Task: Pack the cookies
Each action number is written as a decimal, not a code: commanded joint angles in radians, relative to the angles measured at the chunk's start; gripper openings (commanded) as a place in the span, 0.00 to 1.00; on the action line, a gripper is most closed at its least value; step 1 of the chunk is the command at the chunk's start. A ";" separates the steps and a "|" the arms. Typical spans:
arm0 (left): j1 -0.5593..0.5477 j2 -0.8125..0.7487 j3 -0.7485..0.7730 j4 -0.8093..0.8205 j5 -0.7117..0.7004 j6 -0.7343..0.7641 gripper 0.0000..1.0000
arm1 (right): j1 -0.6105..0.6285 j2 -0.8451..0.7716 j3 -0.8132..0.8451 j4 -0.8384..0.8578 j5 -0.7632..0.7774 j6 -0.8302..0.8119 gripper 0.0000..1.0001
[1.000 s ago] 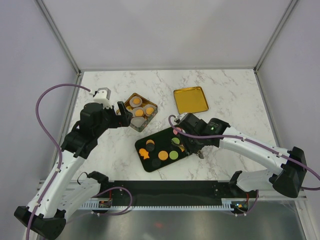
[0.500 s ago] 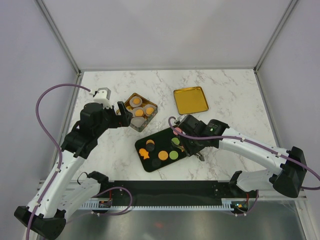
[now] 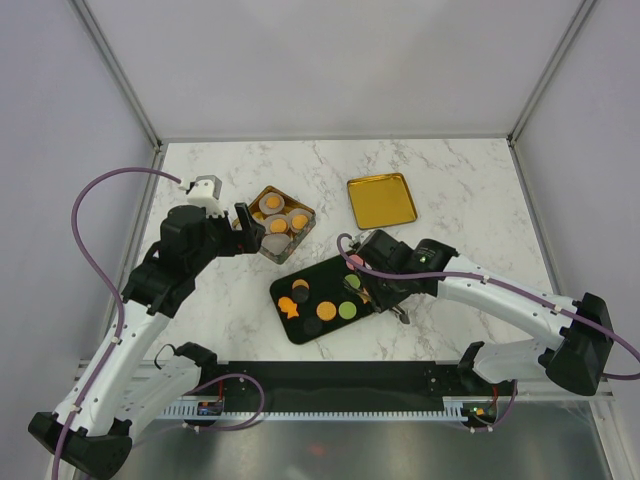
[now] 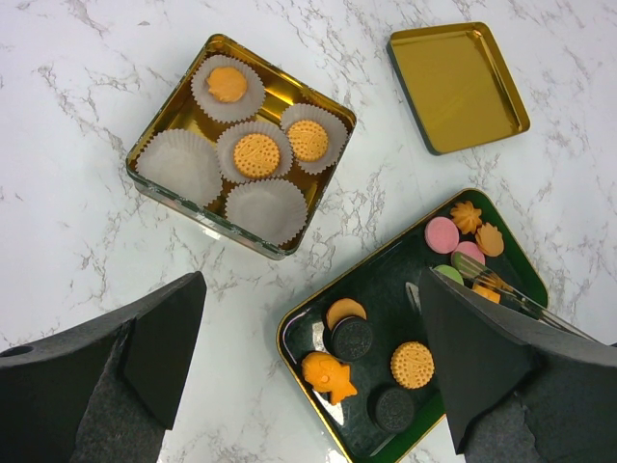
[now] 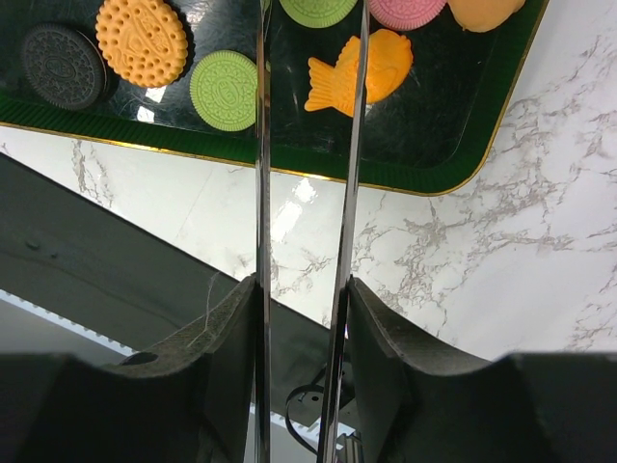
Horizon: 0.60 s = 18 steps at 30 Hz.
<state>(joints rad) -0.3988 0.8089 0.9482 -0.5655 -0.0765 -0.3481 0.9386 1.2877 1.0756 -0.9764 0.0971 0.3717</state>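
Cookies lie on a black oblong tray (image 3: 325, 278): orange rounds (image 3: 326, 311), two green ones (image 3: 347, 310), pink ones (image 3: 355, 261) and dark ones (image 4: 353, 339). Three orange cookies (image 4: 256, 154) sit in paper cups inside a gold square tin (image 4: 164, 116). My right gripper (image 3: 385, 290) is shut on metal tweezers (image 5: 261, 145), whose blades reach over the tray beside an orange fish-shaped cookie (image 5: 362, 72); the tips are out of frame. My left gripper (image 3: 243, 228) is open and empty, hovering at the tin's left corner.
The tin's gold lid (image 3: 381, 200) lies upside down behind the tray. Two paper cups (image 4: 265, 209) in the tin are empty. The table's near edge and a dark rail (image 5: 116, 280) run just beyond the tray on the right gripper's side.
The right gripper with the tweezers has shifted only slightly over the tray's right end. The left arm has not moved.
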 commanded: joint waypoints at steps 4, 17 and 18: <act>0.006 -0.004 -0.005 0.042 0.001 -0.008 1.00 | 0.003 -0.010 0.075 0.010 0.001 0.003 0.44; 0.006 -0.002 -0.003 0.042 -0.002 -0.011 1.00 | 0.002 0.054 0.288 -0.019 0.059 -0.028 0.44; 0.006 -0.002 -0.003 0.044 -0.002 -0.011 1.00 | 0.002 0.067 0.305 -0.013 0.059 -0.033 0.44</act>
<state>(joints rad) -0.3988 0.8089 0.9478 -0.5655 -0.0769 -0.3481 0.9386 1.3262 1.3045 -1.0103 0.1257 0.3588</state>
